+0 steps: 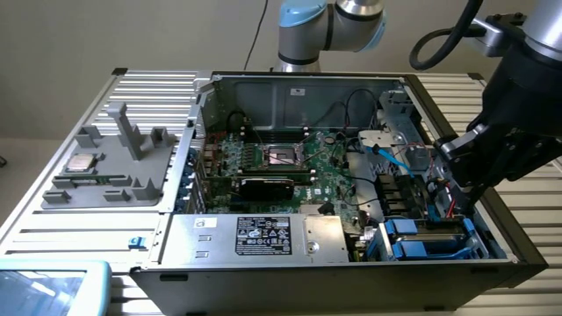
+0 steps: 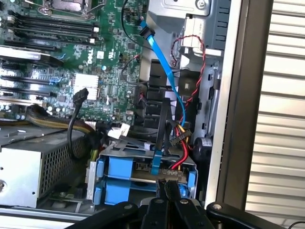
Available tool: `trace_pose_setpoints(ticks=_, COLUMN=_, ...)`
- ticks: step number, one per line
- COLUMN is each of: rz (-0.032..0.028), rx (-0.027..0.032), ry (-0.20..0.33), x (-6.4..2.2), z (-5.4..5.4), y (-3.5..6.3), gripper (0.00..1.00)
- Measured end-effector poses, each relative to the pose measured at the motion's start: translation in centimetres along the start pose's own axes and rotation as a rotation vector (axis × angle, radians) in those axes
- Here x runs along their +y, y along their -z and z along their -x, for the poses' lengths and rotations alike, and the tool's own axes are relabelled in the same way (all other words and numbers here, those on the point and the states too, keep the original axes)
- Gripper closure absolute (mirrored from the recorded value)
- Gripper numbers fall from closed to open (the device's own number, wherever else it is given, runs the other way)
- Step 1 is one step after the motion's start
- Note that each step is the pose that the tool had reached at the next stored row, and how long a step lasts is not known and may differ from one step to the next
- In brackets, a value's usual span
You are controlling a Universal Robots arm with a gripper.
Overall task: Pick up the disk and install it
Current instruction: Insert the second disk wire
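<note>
Black jaws, seen from the wrist, are pinched together with nothing between them, tips poised just over the blue drive cage. Disk sits in that cage between its blue rails, only a thin edge showing; likely already seated, which would explain the empty grip. Red and yellow wires and a blue data cable run down toward its connector end. Green motherboard lies beyond, perforated power supply beside the cage.

Exterior view: gripper hangs inside the open computer case at the exterior view's right, above the blue cage. Grey parts tray on the exterior view's left carries a small processor chip. Case and tray rest on a slatted metal desk; plain beige wall behind.
</note>
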State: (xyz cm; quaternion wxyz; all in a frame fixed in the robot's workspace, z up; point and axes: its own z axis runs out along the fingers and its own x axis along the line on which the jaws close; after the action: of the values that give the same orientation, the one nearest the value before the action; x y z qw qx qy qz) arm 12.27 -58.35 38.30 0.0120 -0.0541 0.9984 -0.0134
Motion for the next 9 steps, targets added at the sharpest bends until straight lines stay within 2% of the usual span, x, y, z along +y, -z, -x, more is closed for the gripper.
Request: trace_pose_setpoints(ticks=9, rz=-0.0001, rx=0.0002, ry=0.0, x=0.0, z=0.0, y=-0.03, gripper=0.89)
